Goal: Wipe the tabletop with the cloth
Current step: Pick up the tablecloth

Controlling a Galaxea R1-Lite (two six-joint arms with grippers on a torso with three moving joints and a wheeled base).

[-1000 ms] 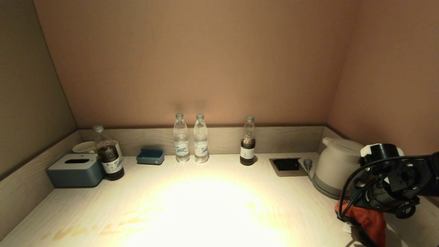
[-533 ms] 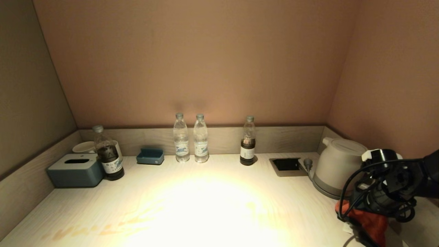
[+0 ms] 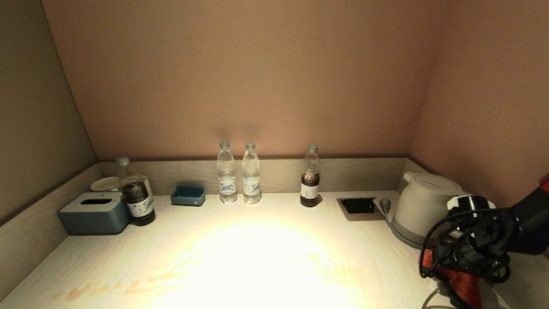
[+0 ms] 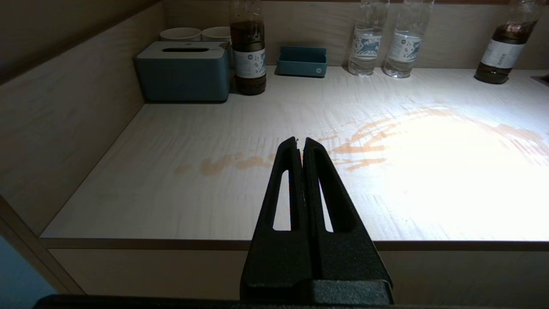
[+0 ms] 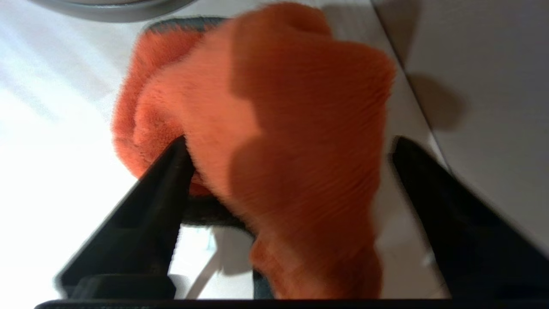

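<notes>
Right gripper (image 5: 287, 146) has sunk lower over the cloth (image 5: 274, 128) at the tabletop's (image 3: 257, 249) front right corner; jaws wide, straddling it, one finger (image 5: 171, 171) touching. Left gripper (image 4: 300, 148) closed, empty.

You face a corner alcove with plain tan-pink walls (image 3: 257, 77) at the back and right, and a duller olive wall (image 3: 30, 128) on the left. A bright pool of warm light (image 3: 261, 257) falls below them.

The tabletop (image 3: 266, 253) carries bottles (image 3: 226, 172), kettle (image 3: 422, 206), tissue box (image 3: 95, 213) and cloth (image 3: 465, 281).
</notes>
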